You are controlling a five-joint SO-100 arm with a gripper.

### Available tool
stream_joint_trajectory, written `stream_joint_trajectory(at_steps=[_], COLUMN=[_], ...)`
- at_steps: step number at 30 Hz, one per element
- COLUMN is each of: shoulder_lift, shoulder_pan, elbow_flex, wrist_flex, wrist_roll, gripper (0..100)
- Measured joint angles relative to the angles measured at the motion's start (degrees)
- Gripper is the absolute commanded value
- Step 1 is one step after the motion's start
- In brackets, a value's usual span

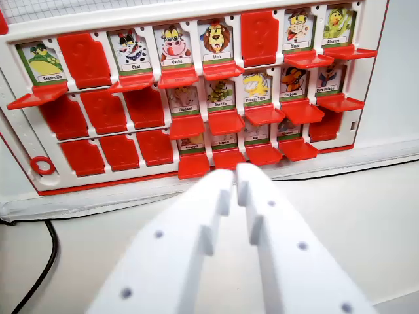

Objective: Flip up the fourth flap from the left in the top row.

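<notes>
Your white plastic pincer (pixel 234 175) sits nearly closed, empty, near the white game board (pixel 196 19); its fourth top-row red flap (pixel 177 77) lies down.

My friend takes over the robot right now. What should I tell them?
Gripper: shut, empty, low in front of the board, tips near the bottom row.
Vache flap, fourth from the left in the top row: lying down, with its card showing.
Done: nothing yet.
Left: reach up to the Vache flap and flip it up.
</notes>
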Motion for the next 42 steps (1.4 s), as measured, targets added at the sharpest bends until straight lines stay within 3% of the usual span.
stream_joint_trajectory(at_steps=[4,17,34,42], shoulder_lift=[-2.4,-20.7,-38.2,-40.6], shoulder_pan=[0.2,-2.5,-5.5,-5.5], elbow_flex=[6.4,6.5,-8.3,-10.0], wrist_flex=[-11.2,-24.5,-26.3,-26.3], wrist_roll=[1.1,3.2,3.7,3.7], gripper=[0,0,0,0])
